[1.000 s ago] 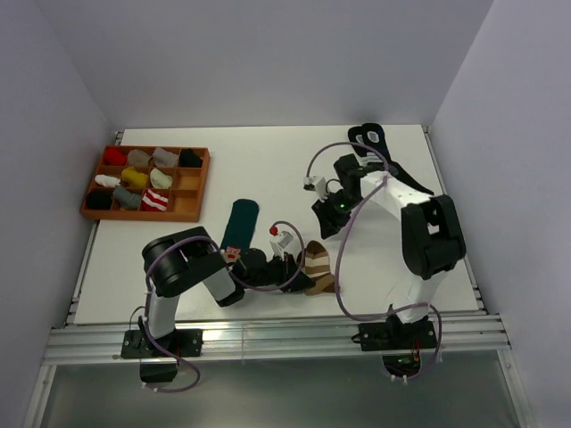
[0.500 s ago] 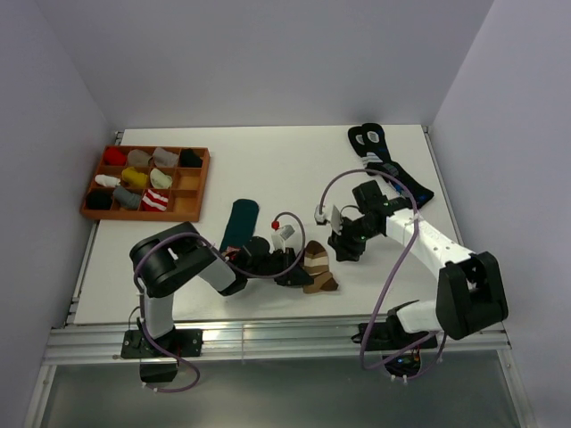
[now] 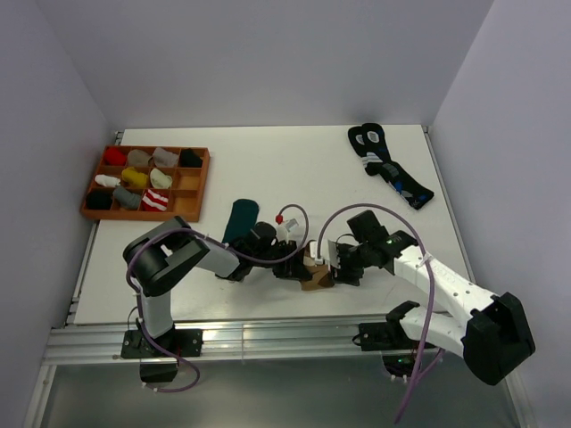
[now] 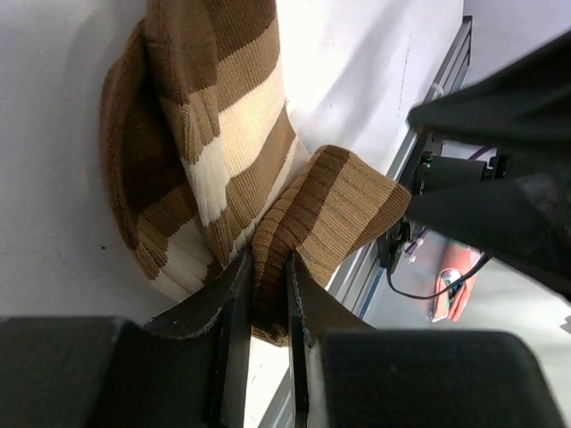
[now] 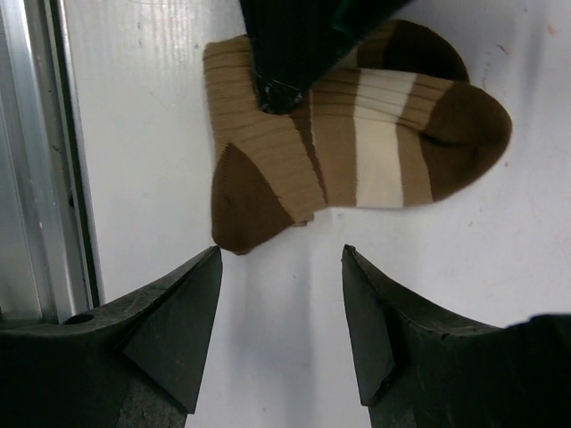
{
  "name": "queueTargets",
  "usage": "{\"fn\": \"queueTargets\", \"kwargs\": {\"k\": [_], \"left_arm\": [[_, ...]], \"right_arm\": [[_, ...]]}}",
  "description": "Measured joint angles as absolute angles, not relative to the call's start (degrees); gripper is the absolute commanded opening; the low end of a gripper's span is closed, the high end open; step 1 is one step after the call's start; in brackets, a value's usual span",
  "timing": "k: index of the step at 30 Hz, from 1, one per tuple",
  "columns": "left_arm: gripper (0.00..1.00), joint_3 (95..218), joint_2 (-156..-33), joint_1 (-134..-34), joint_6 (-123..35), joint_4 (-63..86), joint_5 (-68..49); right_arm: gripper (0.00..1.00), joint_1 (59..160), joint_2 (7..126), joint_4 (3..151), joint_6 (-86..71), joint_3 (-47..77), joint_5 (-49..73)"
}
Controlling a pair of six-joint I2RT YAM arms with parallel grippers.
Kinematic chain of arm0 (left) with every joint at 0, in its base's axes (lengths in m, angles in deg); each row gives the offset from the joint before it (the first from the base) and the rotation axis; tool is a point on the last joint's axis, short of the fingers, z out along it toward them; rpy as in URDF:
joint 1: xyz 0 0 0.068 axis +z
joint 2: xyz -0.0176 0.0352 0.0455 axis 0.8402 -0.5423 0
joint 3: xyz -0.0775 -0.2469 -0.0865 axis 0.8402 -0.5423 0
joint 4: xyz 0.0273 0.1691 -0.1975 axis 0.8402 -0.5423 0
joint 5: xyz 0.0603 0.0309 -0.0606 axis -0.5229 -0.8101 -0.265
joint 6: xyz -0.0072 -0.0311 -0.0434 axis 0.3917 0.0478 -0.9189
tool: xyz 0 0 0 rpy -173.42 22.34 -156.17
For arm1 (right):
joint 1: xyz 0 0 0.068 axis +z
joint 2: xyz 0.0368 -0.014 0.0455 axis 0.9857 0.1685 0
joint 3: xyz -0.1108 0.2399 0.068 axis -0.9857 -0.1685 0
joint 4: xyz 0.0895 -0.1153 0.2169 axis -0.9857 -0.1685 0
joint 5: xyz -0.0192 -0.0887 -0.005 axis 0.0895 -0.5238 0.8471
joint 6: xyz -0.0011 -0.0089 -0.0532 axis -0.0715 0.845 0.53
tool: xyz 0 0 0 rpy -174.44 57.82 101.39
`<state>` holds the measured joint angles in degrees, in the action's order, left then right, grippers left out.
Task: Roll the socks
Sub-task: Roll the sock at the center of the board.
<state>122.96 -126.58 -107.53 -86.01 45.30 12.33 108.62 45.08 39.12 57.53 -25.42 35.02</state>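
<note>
From above, the brown sock (image 3: 316, 273) lies near the front edge of the desk (image 3: 268, 169), bunched between the tips of the two arms. The left end effector (image 3: 297, 267) meets it from the left, and the right end effector (image 3: 336, 265) sits just beside it on the right. A dark green sock (image 3: 239, 220) lies flat further left. Black socks (image 3: 390, 166) lie at the far right, and a wooden tray (image 3: 138, 215) of rolled socks stands at the far left.

At the left wrist, the narrow jaws pinch the sock's ribbed cuff, the striped foot folded beside it.

At the right wrist, the jaws stand wide with nothing between them. The sock lies just past the tips, near an aluminium rail (image 5: 36, 160).
</note>
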Motion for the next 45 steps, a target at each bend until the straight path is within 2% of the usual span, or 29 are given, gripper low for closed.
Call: {"fn": "queueTargets", "kwargs": {"k": [12,34,37,41,43,45], "left_arm": [[0.00,125.3,-126.6,-106.8,-85.2,40.0,13.8],[0.00,125.7,-127.7,-104.6,-84.4,40.1,17.9],[0.00,125.4,-127.7,-104.4,-84.4,40.7,18.2],[0.00,124.5,-127.9,-104.2,-84.5,42.5,18.6],[0.01,124.2,-127.9,-103.9,-84.7,43.1,19.0],[0.05,124.0,-127.9,-103.6,-85.1,43.2,19.1]], "right_arm": [[0.66,115.8,44.4,41.7,57.2,-26.7,34.3],[0.62,120.3,56.7,52.0,54.0,-26.8,30.0],[0.54,120.3,58.0,52.9,53.5,-26.8,29.6],[0.28,120.3,60.4,53.6,52.5,-26.2,29.6],[0.22,120.3,61.3,53.5,51.6,-25.3,29.6],[0.15,120.3,61.8,53.5,50.9,-24.8,29.5]]}}
